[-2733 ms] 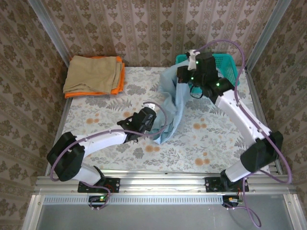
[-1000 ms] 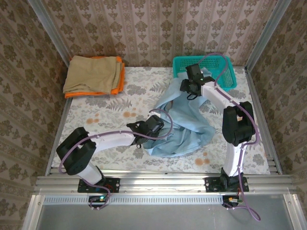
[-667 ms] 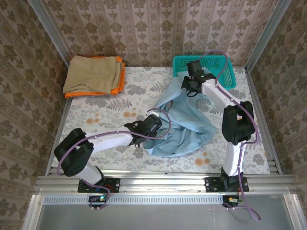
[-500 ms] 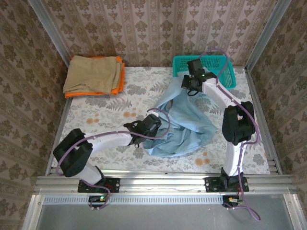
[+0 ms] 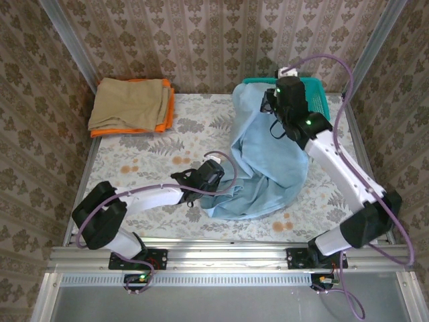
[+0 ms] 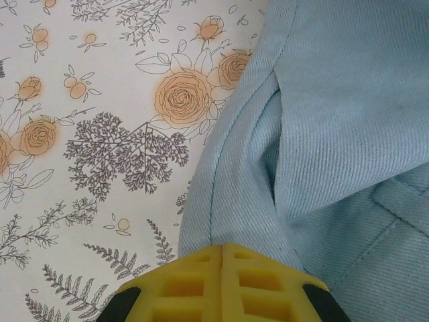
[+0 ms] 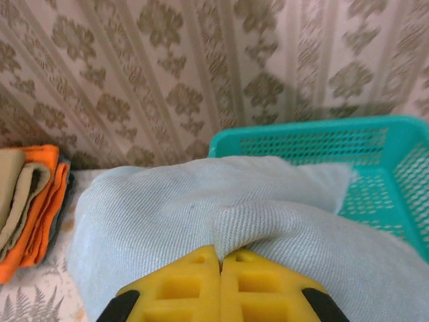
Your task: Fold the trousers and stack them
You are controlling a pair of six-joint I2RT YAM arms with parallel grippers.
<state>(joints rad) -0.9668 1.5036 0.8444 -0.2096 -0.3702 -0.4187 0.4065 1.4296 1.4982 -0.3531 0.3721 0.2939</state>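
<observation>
Room: patterned striped wallpaper (image 5: 201, 40) on 3 sides, a flowered table (image 5: 134, 161) below, 2 arm bases at its near edge.
Trousers (image 5: 265, 168): pale blue, bunched in a loose heap on the right half of the table. Lower part resting on the flowers near the front. Upper part pulled up toward the far right corner, hanging in front of the basket (image 5: 315, 90).
Left gripper (image 6: 221, 249): low over the table at the heap's left edge. Yellow fingers pressed together on a stitched fold of the trousers, cloth running out from between the tips in the left wrist view.
Right gripper (image 7: 220, 253): raised near the far right corner, fingers pinched tight on a ridge of the same cloth, holding it clear of the table.
Basket: teal, against the far wall, just behind the lifted cloth, inside partly hidden.
Stack: tan folded cloth (image 5: 131, 104) lying on orange folded cloth (image 5: 166, 121) at the far left corner, well apart from the trousers.
Done so far: trousers outside the basket and gripped at 2 points, 1 low and 1 high. Nothing more, by the look of it.
Not yet done: no leg laid out straight, no waistband or hem lined up, no clean fold anywhere in the heap.
Left to do: spreading flat, every fold, then the carry across to the far left pile.
Progress: judged early, at the stage of pulling the cloth open, not yet folding.
</observation>
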